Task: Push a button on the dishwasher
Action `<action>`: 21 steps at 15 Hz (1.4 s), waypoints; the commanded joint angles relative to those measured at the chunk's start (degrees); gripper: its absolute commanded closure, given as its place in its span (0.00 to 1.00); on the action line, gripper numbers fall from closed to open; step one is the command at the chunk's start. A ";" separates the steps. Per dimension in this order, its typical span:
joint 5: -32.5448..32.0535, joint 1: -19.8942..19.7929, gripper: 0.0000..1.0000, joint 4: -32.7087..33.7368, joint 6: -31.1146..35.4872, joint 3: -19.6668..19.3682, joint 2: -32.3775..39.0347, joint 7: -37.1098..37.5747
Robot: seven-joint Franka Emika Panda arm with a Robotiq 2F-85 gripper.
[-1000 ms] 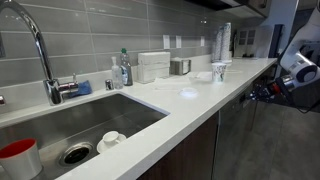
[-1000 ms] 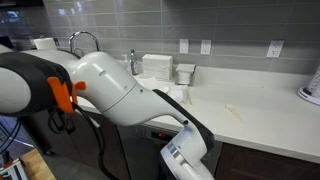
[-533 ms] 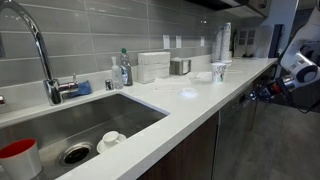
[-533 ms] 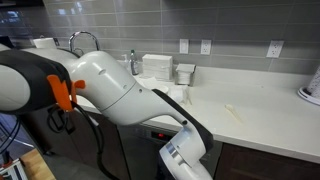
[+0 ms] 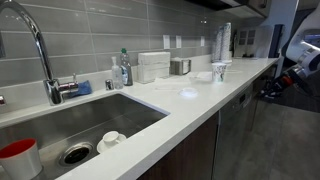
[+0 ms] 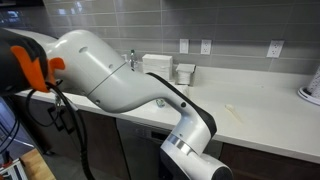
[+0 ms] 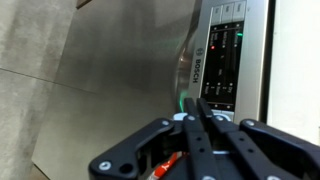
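White counter (image 5: 190, 100) stretching out long here, with the jaws hanging off its far end, just below the edge. Closest to the jaws stands a white cup (image 5: 220, 71), and a tall stack (image 5: 224, 42) rises just behind it. Moving away from the jaws: a low white dish (image 5: 203, 76), a metal tin (image 5: 180, 67), a white box (image 5: 152, 66) just beside it, then a soap bottle (image 5: 123, 70). Farthest from the jaws, the sink (image 5: 60, 125) drops into the counter, its faucet (image 5: 56, 90) at the back rim.
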 commanded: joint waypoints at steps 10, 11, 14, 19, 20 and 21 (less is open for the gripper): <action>-11.36 10.08 0.00 -30.82 19.05 -1.47 -30.96 -15.07; -12.91 11.38 0.00 -33.30 21.71 -1.07 -33.66 -15.41; -20.57 15.64 0.00 -41.16 29.35 -0.11 -43.36 -12.98; -33.61 18.13 0.00 -53.02 43.72 1.40 -57.99 -10.66; -35.60 18.30 0.00 -55.14 46.38 1.23 -60.60 -11.12; -37.50 18.51 0.00 -57.06 49.17 0.87 -62.96 -11.43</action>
